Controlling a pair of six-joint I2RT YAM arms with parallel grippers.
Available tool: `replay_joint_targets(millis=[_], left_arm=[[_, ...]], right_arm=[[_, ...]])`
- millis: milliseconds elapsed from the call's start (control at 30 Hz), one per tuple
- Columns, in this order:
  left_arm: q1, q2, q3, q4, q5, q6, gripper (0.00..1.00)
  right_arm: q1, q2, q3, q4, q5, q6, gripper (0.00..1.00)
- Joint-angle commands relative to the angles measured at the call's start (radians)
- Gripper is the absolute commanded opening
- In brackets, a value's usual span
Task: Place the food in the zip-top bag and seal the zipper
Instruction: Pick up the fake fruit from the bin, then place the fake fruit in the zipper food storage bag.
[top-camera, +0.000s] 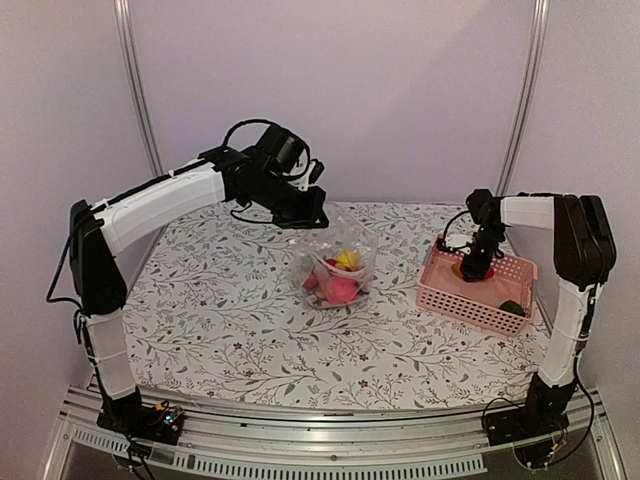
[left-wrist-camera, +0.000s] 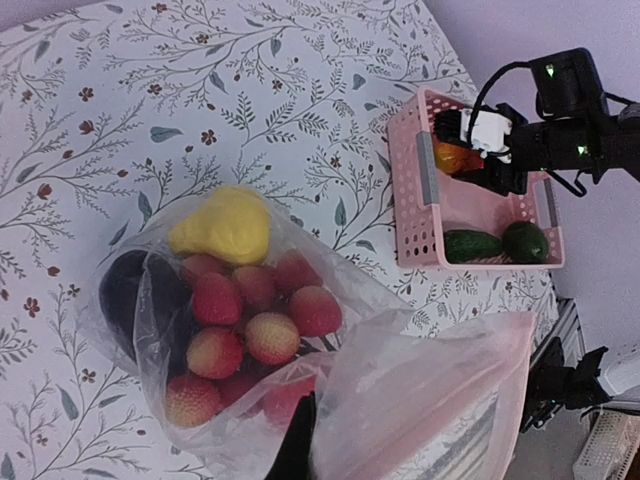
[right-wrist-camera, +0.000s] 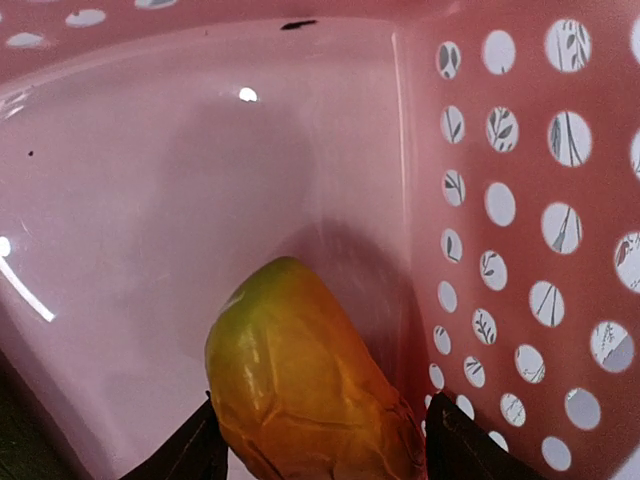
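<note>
Shut tight, left gripper (top-camera: 308, 218) pinches the mouth edge of the zip-top bag (top-camera: 335, 265), bag at the middle of the table (top-camera: 220, 320) with food (left-wrist-camera: 240, 310) inside. In the pink basket (top-camera: 470, 300) by the table's right edge, right gripper (top-camera: 476, 262) straddles the orange-red piece (right-wrist-camera: 300, 390) near the corner wall, jaws wide, can't tell if squeezing. Open tabletop between bag and basket

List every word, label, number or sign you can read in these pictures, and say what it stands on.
None: no text can be read in any view. The zip-top bag, the pink basket and the floral tablecloth carry no legible print.
</note>
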Motion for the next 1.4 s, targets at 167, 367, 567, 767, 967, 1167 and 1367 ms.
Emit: replay_joint_targets(millis=[167, 367, 567, 767, 967, 1167, 1367], left_arm=[[0.012, -0.014, -0.01, 0.018, 0.012, 0.005, 0.0], [0.012, -0.007, -0.006, 0.021, 0.01, 0.007, 0.0], [0.013, 0.002, -0.005, 0.028, 0.015, 0.005, 0.0], [0.014, 0.009, 0.002, 0.03, 0.023, 0.006, 0.0], [0.014, 0.007, 0.003, 0.031, 0.025, 0.004, 0.0], [0.016, -0.002, 0.0, 0.03, 0.02, 0.005, 0.0], [0.017, -0.016, -0.01, 0.03, 0.019, 0.007, 0.0]], right_arm=[[0.011, -0.019, 0.015, -0.036, -0.017, 0.057, 0.43], [0.013, -0.15, 0.169, -0.215, -0.358, 0.15, 0.39], [0.068, -0.263, 0.321, -0.328, -0.758, 0.235, 0.38], [0.189, -0.354, 0.311, -0.18, -1.059, 0.35, 0.37], [0.367, -0.359, 0.296, 0.008, -1.098, 0.456, 0.39], [0.466, -0.279, 0.298, 0.093, -1.057, 0.47, 0.47], [0.478, -0.224, 0.308, 0.117, -0.97, 0.499, 0.76]])
